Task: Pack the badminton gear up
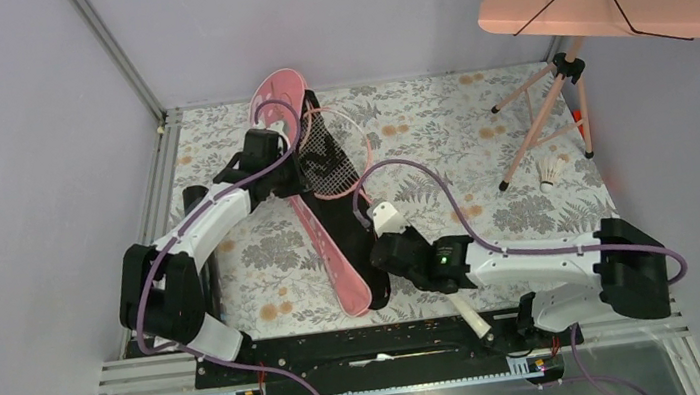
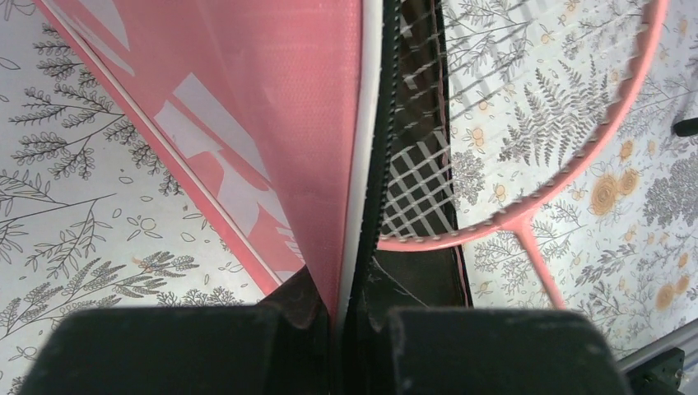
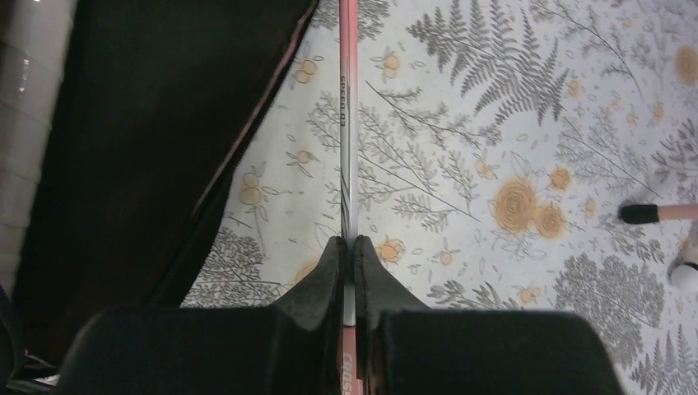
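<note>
while my left tool (image 2: 342, 309) pinches the bag (image 2: 272, 99) flap open, my right tool (image 3: 348, 247) clamps the racket (image 3: 346, 123) shaft; head points far-left, half over the bag mouth, handle near-right.

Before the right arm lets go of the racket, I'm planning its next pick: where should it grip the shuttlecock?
Likely the shuttlecock by its feather skirt, the widest part, from above: it lies between two stand legs, so a straight drop on the near side avoids them.
</note>
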Motion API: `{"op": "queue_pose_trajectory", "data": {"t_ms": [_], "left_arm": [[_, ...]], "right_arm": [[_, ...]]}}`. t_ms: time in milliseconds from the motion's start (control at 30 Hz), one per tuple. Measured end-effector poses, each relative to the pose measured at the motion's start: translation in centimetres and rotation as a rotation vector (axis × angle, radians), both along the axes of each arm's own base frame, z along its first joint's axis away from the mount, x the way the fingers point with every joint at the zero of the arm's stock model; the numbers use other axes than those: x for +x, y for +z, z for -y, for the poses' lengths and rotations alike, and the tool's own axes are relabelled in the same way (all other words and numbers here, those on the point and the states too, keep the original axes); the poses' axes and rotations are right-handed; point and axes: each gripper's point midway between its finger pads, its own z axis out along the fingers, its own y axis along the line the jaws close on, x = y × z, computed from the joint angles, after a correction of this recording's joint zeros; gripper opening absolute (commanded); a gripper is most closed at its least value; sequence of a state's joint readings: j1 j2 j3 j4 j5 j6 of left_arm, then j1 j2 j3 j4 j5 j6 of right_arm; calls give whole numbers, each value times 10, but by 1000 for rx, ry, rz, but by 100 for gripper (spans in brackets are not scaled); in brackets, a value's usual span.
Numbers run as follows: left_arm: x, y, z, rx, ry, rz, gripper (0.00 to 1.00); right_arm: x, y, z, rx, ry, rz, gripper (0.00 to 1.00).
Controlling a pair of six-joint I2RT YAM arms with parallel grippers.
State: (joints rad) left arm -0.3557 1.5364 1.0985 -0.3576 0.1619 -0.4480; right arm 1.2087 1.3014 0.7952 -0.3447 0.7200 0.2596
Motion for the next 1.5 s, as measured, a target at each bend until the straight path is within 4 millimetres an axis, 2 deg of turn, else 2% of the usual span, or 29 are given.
{"op": "queue_pose_trajectory", "data": {"t_ms": [100, 200, 333, 533, 667, 767, 967, 1100, 1200, 1367, 1433, 1500], "left_arm": [[-4, 1, 1, -8, -11, 0, 0], [-13, 2, 1, -23, -26, -1, 0], [-30, 2, 3, -61, -59, -2, 0], [-55, -1, 9, -111, -106, -3, 0], [-69, 1, 17, -151, -135, 4, 0], [-79, 5, 26, -188, -166, 20, 0], [-77, 11, 29, -220, -158, 88, 0], [-80, 11, 28, -243, -155, 122, 0], [-82, 20, 30, -273, -157, 161, 0], [-82, 11, 20, -257, -98, 166, 0], [-81, 6, 15, -241, -69, 161, 0], [-80, 3, 10, -221, -45, 153, 0]], "right_arm": [[-2, -9, -14, 2, 38, -19, 0], [0, -9, -31, 54, 64, -16, 0], [7, 3, -60, 132, 93, 4, 0], [30, 28, -119, 273, 107, 60, 0], [50, 33, -141, 358, 81, 59, 0], [63, 34, -143, 398, 57, 53, 0], [73, 23, -150, 404, 61, 18, 0], [72, 0, -155, 377, 81, -24, 0], [73, -20, -160, 356, 87, -50, 0], [75, -34, -172, 384, 88, -68, 0], [75, -41, -175, 399, 79, -77, 5], [74, -43, -180, 419, 81, -88, 18]]}}
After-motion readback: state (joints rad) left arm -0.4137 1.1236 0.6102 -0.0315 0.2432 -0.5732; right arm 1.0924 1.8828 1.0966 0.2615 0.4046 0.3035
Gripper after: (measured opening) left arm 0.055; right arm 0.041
